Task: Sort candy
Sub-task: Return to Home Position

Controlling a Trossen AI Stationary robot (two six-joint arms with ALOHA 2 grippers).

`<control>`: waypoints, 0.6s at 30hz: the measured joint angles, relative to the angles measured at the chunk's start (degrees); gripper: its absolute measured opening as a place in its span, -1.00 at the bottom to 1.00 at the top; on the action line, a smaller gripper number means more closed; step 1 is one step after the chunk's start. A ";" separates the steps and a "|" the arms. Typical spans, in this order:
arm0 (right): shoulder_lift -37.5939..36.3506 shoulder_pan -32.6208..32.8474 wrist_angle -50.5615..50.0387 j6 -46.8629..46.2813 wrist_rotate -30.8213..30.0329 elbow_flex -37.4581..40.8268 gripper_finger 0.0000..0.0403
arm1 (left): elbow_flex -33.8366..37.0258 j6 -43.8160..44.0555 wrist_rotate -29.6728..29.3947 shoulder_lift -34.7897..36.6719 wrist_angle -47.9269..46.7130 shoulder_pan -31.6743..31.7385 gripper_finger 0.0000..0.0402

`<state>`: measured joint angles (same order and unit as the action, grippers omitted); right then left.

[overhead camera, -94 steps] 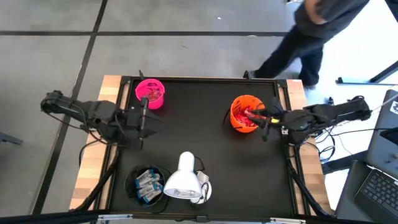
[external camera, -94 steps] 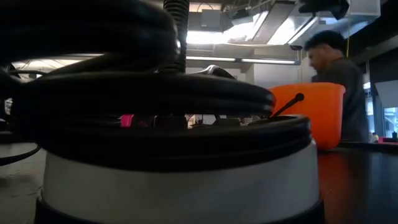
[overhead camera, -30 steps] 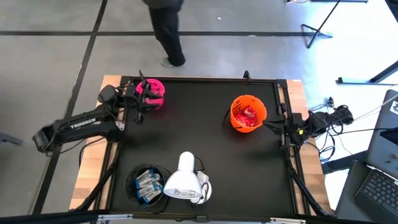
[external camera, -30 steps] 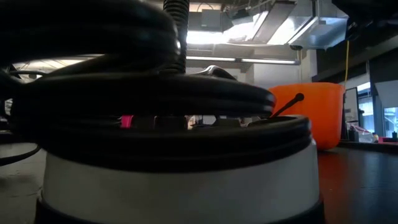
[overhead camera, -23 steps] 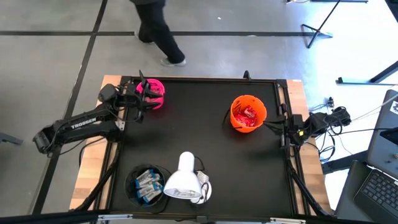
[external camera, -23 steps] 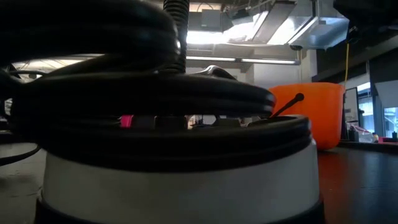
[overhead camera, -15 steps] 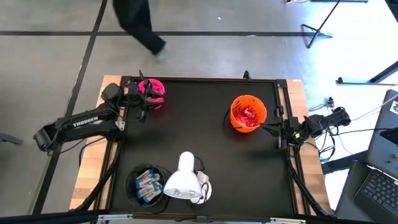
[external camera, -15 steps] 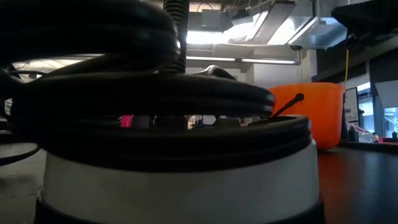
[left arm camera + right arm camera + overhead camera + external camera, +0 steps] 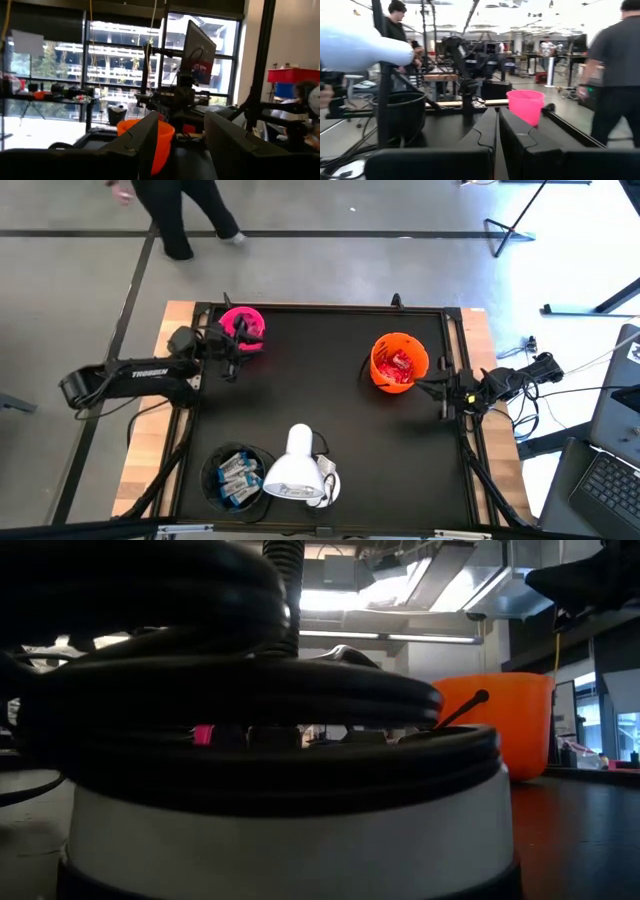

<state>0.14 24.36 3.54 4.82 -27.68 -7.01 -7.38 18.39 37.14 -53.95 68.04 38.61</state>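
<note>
Red candy packets (image 9: 399,366) lie in the orange cup (image 9: 377,370) at the far right. White-and-blue candy bars (image 9: 236,474) lie in the black cup (image 9: 209,477) at the near left. My left gripper (image 9: 234,348) is open with nothing between its fingers. It stands level at the near side of the pink cup (image 9: 249,321) and points toward the table's right. In the left wrist view the orange cup (image 9: 166,141) shows past its fingers. My right gripper (image 9: 438,389) is shut and empty at the right edge, near the orange cup.
A white lamp head (image 9: 294,464) lies at the near middle; its base and cable (image 9: 250,730) fill most of the low view. A person (image 9: 178,210) walks on the floor beyond the far left corner. A laptop (image 9: 610,470) sits off the table's right.
My left arm's rear part has swung a little toward the far edge while its gripper has stayed by the pink cup. My right gripper has crept slightly toward the table's left. The person beyond the far edge has walked toward the left.
</note>
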 joint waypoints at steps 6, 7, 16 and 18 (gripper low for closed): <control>0.00 0.00 -0.29 -0.50 -6.85 0.00 -0.91 | 3.00 0.53 0.06 -0.06 0.60 0.00 -0.25; 0.00 0.00 -0.42 -0.52 -7.58 0.00 -0.91 | 3.26 0.47 0.27 -0.05 0.58 0.00 -0.25; 0.00 0.00 -2.12 1.00 -5.81 0.00 -0.91 | 3.63 -1.99 1.03 -0.86 0.08 -0.02 -0.25; 0.00 0.00 -2.62 1.01 -5.26 0.00 -0.91 | 3.63 -1.61 1.39 -0.86 0.06 0.00 -0.25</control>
<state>0.14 24.36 0.92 5.82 -32.94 -7.01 -3.75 16.77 38.52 -54.81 68.10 38.61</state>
